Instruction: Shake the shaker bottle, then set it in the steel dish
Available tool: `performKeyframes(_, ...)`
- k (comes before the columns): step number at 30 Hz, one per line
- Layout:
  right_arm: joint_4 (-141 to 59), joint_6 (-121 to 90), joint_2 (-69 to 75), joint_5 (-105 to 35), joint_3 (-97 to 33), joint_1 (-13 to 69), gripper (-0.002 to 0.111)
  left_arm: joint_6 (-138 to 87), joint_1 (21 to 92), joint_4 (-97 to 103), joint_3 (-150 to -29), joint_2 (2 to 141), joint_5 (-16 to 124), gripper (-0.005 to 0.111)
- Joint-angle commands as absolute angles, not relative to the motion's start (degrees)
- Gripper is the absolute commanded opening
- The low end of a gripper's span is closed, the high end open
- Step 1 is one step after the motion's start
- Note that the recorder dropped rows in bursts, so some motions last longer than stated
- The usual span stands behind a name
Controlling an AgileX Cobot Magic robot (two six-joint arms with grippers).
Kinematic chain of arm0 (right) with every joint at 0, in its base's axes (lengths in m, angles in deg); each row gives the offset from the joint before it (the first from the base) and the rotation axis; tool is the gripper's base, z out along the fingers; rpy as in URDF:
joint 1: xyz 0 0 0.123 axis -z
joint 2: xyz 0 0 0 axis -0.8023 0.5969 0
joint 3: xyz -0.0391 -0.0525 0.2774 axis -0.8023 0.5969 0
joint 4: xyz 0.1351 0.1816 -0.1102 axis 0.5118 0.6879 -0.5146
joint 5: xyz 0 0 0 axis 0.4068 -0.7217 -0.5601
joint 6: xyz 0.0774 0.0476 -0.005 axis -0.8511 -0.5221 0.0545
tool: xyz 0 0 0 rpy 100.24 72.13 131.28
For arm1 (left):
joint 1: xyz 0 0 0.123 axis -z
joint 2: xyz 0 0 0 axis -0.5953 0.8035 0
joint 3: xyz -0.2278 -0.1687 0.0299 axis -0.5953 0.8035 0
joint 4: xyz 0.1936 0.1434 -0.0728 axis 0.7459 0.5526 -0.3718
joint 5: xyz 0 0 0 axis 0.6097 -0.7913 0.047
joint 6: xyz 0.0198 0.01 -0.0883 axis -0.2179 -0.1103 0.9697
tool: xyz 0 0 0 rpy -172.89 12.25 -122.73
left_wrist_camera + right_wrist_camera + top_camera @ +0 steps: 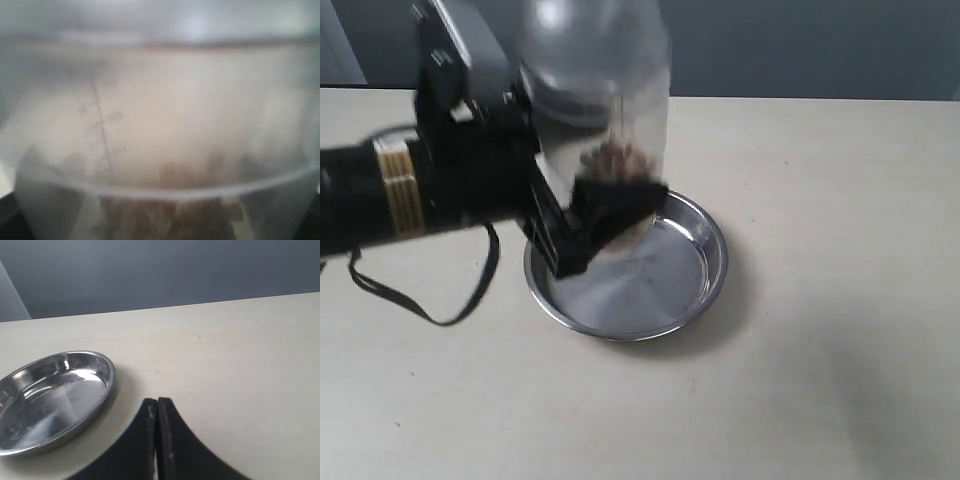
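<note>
The frosted shaker bottle (595, 120) hangs upright and motion-blurred above the steel dish (692, 262), with brownish granules showing low inside it. My left gripper (595, 215) is shut on the bottle's lower body. In the left wrist view the shaker bottle (160, 125) fills the frame, its printed marks and granules blurred, and the fingers are hidden. In the right wrist view the empty steel dish (50, 400) lies on the table, and my right gripper (157, 402) hovers beside it, shut on nothing. The right arm is out of the exterior view.
A black cable (430, 300) loops from the left arm above the beige table (840, 350). A dark grey wall (800, 45) runs behind the table's far edge.
</note>
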State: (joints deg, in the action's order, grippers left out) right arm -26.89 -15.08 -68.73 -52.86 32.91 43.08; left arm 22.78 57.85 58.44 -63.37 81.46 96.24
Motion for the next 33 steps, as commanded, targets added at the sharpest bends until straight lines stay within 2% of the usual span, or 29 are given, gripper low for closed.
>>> performKeyframes(1, -27.14, -15.02, -68.94, -52.30, 32.97, 42.98, -0.001, 23.27, 57.85, 52.65, -63.52, 80.96, 114.10, 0.000)
performKeyframes(3, -27.14, -15.02, -68.94, -52.30, 32.97, 42.98, -0.001, 22.43, 57.85, 50.20, -64.73, 78.22, 116.50, 0.000)
performKeyframes(8, -27.14, -15.02, -68.94, -52.30, 32.97, 42.98, -0.001, 23.42, 59.61, 55.43, -62.65, 81.14, 90.72, 0.000)
performKeyframes(10, -27.14, -15.02, -68.94, -52.30, 32.97, 42.98, -0.001, 27.13, 58.98, 57.40, -62.08, 83.26, 95.10, 0.000)
performKeyframes(13, -27.14, -15.02, -68.94, -52.30, 32.97, 42.98, -0.001, 27.41, 58.38, 56.22, -64.24, 80.38, 108.86, 0.000)
performKeyframes(15, -27.14, -15.02, -68.94, -52.30, 32.97, 42.98, -0.001, 25.72, 58.38, 54.49, -66.21, 77.62, 111.76, 0.000)
performKeyframes(19, -27.14, -15.02, -68.94, -52.30, 32.97, 42.98, -0.001, 23.49, 59.52, 54.55, -65.88, 79.64, 85.09, 0.000)
performKeyframes(20, -27.14, -15.02, -68.94, -52.30, 32.97, 42.98, -0.001, 25.70, 59.40, 54.83, -65.47, 81.34, 83.00, 0.000)
performKeyframes(25, -27.14, -15.02, -68.94, -52.30, 32.97, 42.98, -0.001, 24.96, 59.90, 53.83, -69.16, 77.64, 106.51, 0.000)
performKeyframes(28, -27.14, -15.02, -68.94, -52.30, 32.97, 42.98, -0.001, 23.09, 60.20, 53.87, -71.19, 74.66, 96.72, 0.000)
performKeyframes(30, -27.26, -15.02, -68.94, -52.30, 32.97, 42.98, -0.001, 26.92, 61.17, 60.54, -67.77, 77.83, 87.07, 0.000)
performKeyframes(33, -27.26, -15.02, -68.94, -52.30, 32.97, 42.98, -0.001, 27.60, 61.34, 61.67, -62.94, 83.53, 89.30, 0.000)
